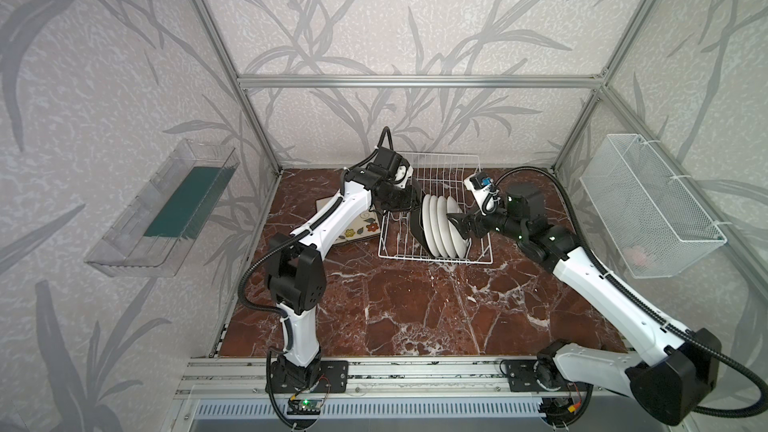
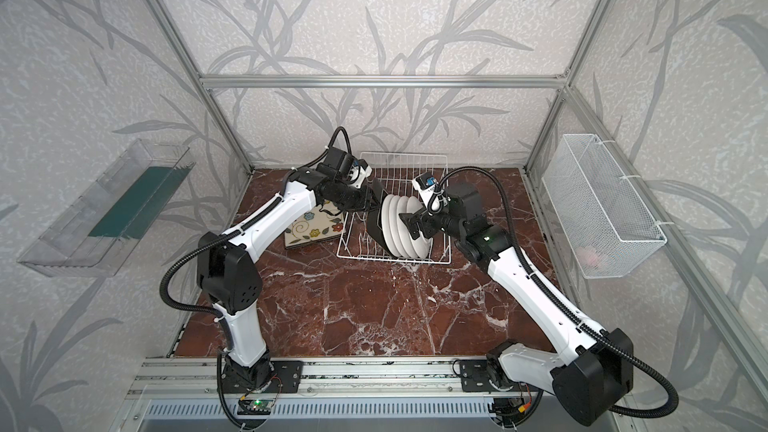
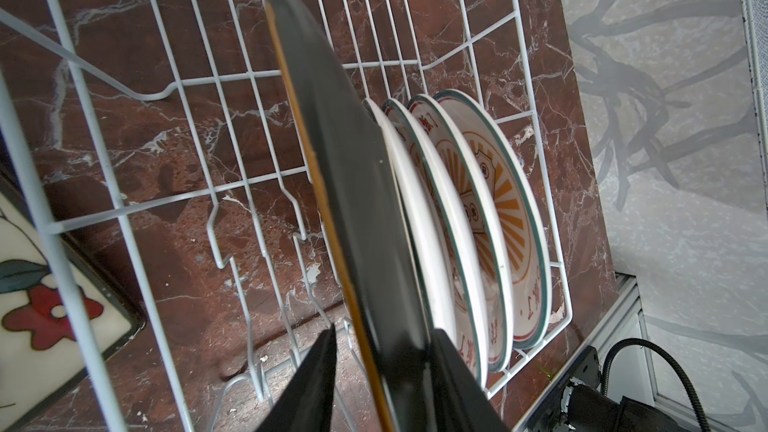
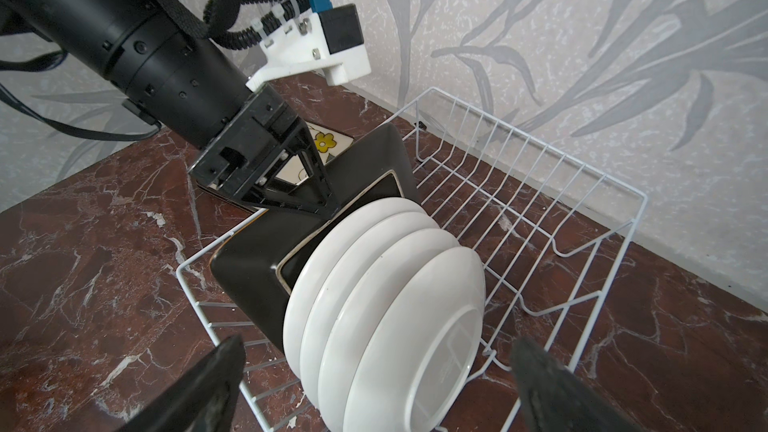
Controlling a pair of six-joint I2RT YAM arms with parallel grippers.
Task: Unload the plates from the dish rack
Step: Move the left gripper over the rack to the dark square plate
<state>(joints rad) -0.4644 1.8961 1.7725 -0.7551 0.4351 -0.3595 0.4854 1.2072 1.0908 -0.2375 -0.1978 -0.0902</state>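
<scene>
We find a black-backed square plate (image 1: 417,226) standing on edge between the prongs of the white wire dish rack (image 1: 451,176), towards the rack's left side in both top views. Four round white plates (image 1: 442,228) stand upright in a tight row just behind its black back. The left wrist view shows their orange sunburst faces and grey-green rims, and the right wrist view shows their plain white undersides.

The left claw (image 3: 384,332) straddles the square plate's upper edge. One black finger lies against the black back. The other stands on the face side, with a thin strip of rack and tabletop showing between it and the plate's rim. We therefore read the jaws as parted around the plate, not clamped on it. The right claw (image 4: 378,344) hangs at the far end of the row, jaws spread wide and holding nothing, facing the outermost round plate. We cannot tell whether a finger touches that plate.

A flower-painted square plate (image 2: 311,226) with a cream face lies flat and face up on the red-brown marble tabletop (image 1: 415,309). It is just beside the rack's left side, partly under the left arm.

On the right wall hangs a fine-mesh white basket (image 1: 648,205). On the left wall is a clear plastic tray (image 1: 137,234) with a dark green sheet (image 1: 183,205) in it.
</scene>
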